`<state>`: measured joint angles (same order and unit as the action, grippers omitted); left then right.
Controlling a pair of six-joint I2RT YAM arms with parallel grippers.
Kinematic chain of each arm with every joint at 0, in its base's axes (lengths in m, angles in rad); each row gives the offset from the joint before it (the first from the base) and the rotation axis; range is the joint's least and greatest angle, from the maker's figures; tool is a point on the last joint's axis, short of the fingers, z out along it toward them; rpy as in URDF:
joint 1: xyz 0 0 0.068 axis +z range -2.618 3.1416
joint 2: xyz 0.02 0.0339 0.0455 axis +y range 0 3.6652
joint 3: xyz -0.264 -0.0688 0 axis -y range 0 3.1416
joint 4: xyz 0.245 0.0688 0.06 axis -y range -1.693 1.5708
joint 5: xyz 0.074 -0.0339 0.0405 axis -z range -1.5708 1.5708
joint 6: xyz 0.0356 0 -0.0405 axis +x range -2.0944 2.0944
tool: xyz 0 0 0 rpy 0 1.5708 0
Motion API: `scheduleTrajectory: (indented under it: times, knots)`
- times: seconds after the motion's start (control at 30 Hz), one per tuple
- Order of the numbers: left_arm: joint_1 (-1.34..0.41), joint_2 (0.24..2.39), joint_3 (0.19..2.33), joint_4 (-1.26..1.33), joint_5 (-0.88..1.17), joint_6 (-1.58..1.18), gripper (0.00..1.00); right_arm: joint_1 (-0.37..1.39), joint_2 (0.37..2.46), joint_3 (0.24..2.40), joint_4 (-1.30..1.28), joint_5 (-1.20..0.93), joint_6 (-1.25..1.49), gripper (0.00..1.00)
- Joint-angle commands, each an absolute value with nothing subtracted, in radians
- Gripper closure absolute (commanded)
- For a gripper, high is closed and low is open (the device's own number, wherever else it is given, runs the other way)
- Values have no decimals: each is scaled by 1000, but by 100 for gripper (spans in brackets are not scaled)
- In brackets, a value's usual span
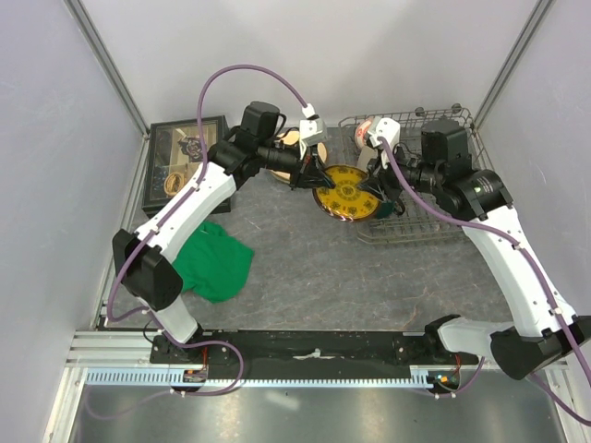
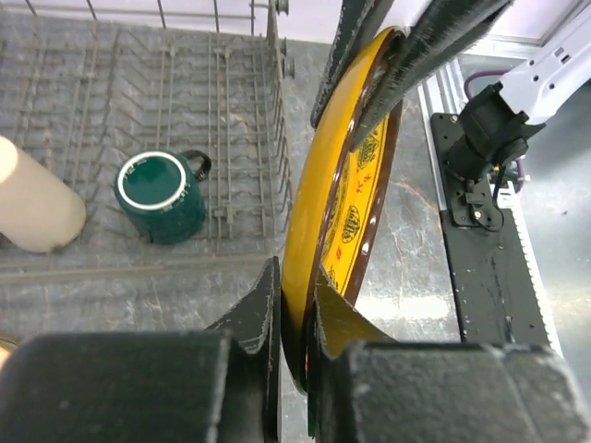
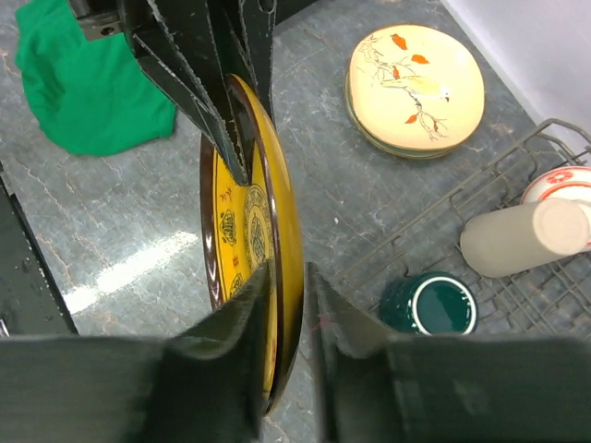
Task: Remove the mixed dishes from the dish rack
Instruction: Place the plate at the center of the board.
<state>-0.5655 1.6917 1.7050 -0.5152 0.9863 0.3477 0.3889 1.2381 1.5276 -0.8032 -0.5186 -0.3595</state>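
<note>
My left gripper clamps one dish as my right gripper lets go. At the left edge of the rack point(image 1: 416, 226), the yellow plate point(image 1: 343, 192) stands on edge; my left gripper point(image 2: 294, 286) pinches one rim, jaws narrow, and my right gripper point(image 3: 288, 277) is opening at the opposite rim. A green mug point(image 2: 162, 196) sits in the rack.

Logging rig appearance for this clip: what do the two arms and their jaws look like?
The left arm and right arm match: white link shells, black joint housings. A purple cable loops along each to a white block at the wrist. The jaws are black, with ribbed inner faces. No legible markings.
</note>
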Motion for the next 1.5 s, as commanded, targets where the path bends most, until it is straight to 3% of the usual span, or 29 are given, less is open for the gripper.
scheduleTrajectory:
  times: [0.0,0.03,0.13,0.33,0.77,1.17,1.47]
  knots:
    - [-558,1652,1684,-505,979,350,98,396,1193,1491,-749,-529,-387,59]
    - [-557,1651,1684,-506,948,353,98,396,1190,1483,-744,-522,-385,51]
    - [-534,1657,1684,-491,882,331,98,396,1174,1448,-724,-473,-387,41]
    - [-425,1701,1690,-382,833,175,98,397,1129,1376,-670,-353,-376,34]
    - [-264,2074,1942,-356,703,-204,98,397,1040,1226,-591,-298,-341,30]
    - [-203,2423,2261,-367,744,-345,98,397,1038,1131,-548,-298,-328,30]
    - [-193,2534,2348,-345,719,-426,98,396,1054,1094,-517,-291,-322,30]
